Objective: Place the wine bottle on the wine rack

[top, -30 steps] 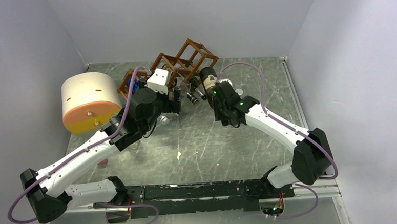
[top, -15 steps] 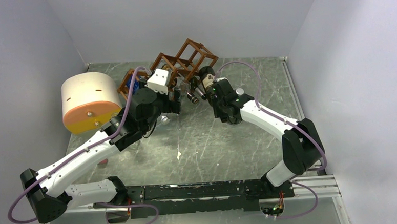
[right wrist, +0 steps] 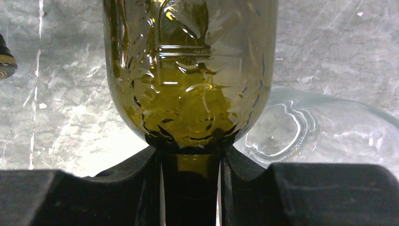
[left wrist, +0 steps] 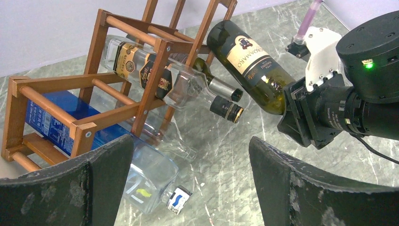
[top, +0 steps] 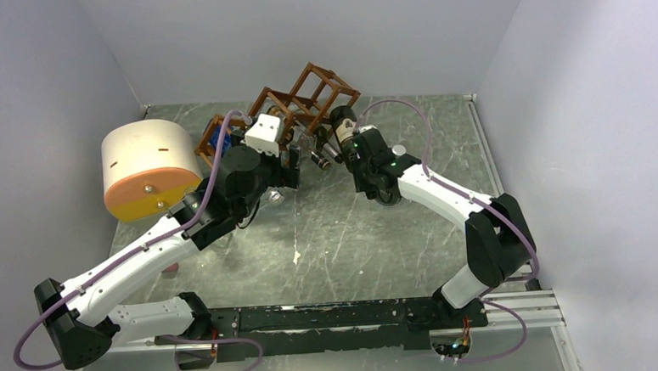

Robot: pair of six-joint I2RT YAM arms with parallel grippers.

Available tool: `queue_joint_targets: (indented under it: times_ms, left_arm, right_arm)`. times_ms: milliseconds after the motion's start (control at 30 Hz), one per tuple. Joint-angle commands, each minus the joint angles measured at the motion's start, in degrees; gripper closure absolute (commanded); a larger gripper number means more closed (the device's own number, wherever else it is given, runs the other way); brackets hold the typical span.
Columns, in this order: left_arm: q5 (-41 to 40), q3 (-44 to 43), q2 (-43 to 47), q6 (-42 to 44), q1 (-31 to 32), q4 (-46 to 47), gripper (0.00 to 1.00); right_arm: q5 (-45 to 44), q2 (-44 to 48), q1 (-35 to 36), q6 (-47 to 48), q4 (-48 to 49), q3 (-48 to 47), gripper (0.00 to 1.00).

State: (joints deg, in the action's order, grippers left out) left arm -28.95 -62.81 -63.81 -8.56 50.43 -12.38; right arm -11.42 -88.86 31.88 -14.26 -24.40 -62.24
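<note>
The reddish-brown wooden wine rack stands tilted at the back of the table and also shows in the left wrist view. My right gripper is shut on the neck of a dark green wine bottle with a cream label. It holds the bottle base-first against the rack's right end, as the left wrist view shows. In the right wrist view, my right gripper clamps the neck below the bottle's shoulder. My left gripper is open and empty just in front of the rack.
A cream-and-orange cylinder lies at the left. Clear labelled bottles and a dark-capped neck lie in the rack. A square clear bottle with a blue label sticks out of the lowest cell. Grey walls close three sides.
My right arm has pushed the wine bottle a little down and back toward the rack's right end, its elbow folding in. The left arm has not moved.
</note>
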Motion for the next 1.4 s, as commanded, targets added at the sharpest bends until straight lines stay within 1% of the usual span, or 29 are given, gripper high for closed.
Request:
queue_joint_targets:
  times_ms: [0,200,367,700,1033,1133,1367]
  left_arm:
    - [-0.9,0.1,-0.2,0.6,-0.3,-0.2,0.05]
    - [-0.9,0.0,-0.3,0.6,-0.3,-0.4,0.05]
    - [-1.0,-0.1,-0.1,0.6,-0.3,-0.5,0.05]
    - [-0.9,-1.0,-0.6,0.9,-0.3,-0.8,0.05]
    - [-1.2,-1.2,-0.5,1.0,-0.4,-1.0,0.05]
    - [-1.4,-1.0,-0.4,1.0,-0.4,-1.0,0.05]
    - [-2.3,-0.4,0.4,1.1,-0.4,-2.0,0.05]
  right_arm:
    - [-1.9,3.2,-0.5,2.1,10.0,-3.9,1.00]
    - [-1.0,2.7,-0.5,2.5,10.8,-4.2,1.00]
    - [-0.3,1.9,-0.5,5.5,11.7,-5.3,1.00]
    - [0.2,-3.7,-0.5,11.6,11.1,-11.0,1.00]
    - [-2.9,-10.4,-0.5,15.6,10.6,-17.5,1.00]
    - [-4.3,-12.2,-0.5,17.8,11.3,-18.6,1.00]
    - [-5.4,-13.7,-0.6,28.1,15.8,-18.7,1.00]
